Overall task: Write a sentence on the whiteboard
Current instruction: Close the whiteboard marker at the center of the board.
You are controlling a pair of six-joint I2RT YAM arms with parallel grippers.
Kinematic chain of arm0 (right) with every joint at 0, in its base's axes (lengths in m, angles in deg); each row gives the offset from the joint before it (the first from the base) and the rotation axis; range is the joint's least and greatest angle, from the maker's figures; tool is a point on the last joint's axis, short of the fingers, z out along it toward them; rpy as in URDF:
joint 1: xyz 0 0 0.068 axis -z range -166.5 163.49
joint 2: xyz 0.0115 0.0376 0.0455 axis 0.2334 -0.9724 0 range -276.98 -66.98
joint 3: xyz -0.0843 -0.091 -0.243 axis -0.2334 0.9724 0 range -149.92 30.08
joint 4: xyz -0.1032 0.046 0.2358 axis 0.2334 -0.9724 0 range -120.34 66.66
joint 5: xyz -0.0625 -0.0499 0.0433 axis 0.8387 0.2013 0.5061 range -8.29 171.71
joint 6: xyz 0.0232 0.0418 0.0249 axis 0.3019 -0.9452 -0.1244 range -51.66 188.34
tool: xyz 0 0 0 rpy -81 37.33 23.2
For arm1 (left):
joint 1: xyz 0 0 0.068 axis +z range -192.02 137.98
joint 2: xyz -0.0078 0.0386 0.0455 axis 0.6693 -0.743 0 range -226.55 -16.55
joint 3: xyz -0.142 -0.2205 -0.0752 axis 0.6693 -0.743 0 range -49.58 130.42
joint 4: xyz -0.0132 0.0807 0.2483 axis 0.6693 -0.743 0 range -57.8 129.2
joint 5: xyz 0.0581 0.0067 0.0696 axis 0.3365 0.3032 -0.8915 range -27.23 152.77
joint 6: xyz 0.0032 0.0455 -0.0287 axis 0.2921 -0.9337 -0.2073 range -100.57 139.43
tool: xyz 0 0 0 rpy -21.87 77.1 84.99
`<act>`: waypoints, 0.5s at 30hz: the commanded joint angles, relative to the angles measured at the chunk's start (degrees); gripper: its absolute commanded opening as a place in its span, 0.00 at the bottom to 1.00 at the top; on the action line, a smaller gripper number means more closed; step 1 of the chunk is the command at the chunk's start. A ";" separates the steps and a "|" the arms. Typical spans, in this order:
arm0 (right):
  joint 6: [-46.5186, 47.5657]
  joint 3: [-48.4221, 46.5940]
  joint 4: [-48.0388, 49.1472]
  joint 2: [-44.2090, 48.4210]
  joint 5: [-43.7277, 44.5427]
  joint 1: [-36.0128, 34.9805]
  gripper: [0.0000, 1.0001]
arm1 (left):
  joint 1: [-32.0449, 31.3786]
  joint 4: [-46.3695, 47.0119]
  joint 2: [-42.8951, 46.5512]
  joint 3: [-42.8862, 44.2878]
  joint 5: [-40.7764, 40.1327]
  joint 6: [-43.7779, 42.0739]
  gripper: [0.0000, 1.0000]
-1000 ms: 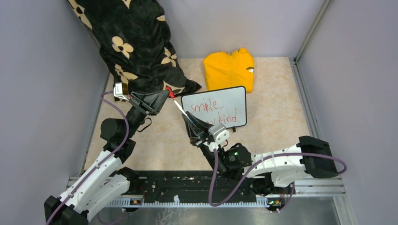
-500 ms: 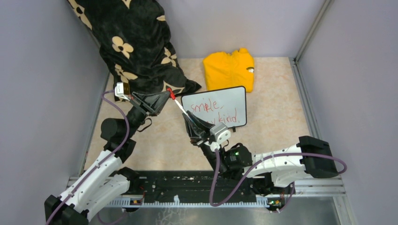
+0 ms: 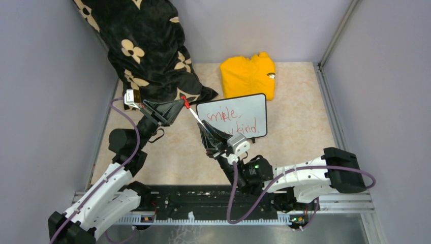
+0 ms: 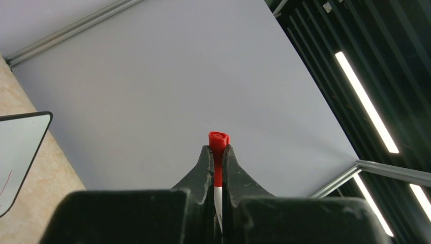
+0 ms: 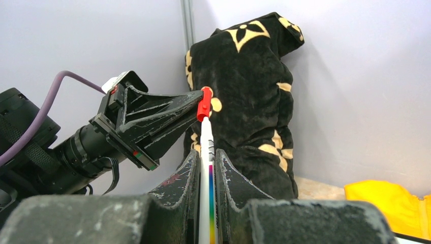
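Two black grippers hold one pen between them. The left gripper is clamped tight on the red cap. The right gripper is closed around the barrel of the marker pen, which is slim and white with a rainbow stripe. The pen is raised off the surface and slants between the two arms, with the cap at its far end.

One beige stone-patterned table carries everything else. One black fleece blanket with cream flowers is heaped in the far left corner. One folded yellow garment lies at the back, just behind the board.

One small white whiteboard with a thin black rim sits near the table's middle. The right gripper overlaps its near left corner in the overhead view. One red handwritten sentence runs across the board in two lines, reading "smile," above "kind", and the gripper hides the start of the lower line.
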 commanded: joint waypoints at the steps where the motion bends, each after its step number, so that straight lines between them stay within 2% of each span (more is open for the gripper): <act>1: 0.54 -1.98 2.36 0.73 0.15 -0.59 0.00 | -0.27 2.76 0.48 1.54 1.09 0.51 0.00; 15: 2.49 -4.57 5.31 -2.19 -0.84 -0.60 0.00 | -0.72 3.08 -1.02 1.10 3.85 0.94 0.00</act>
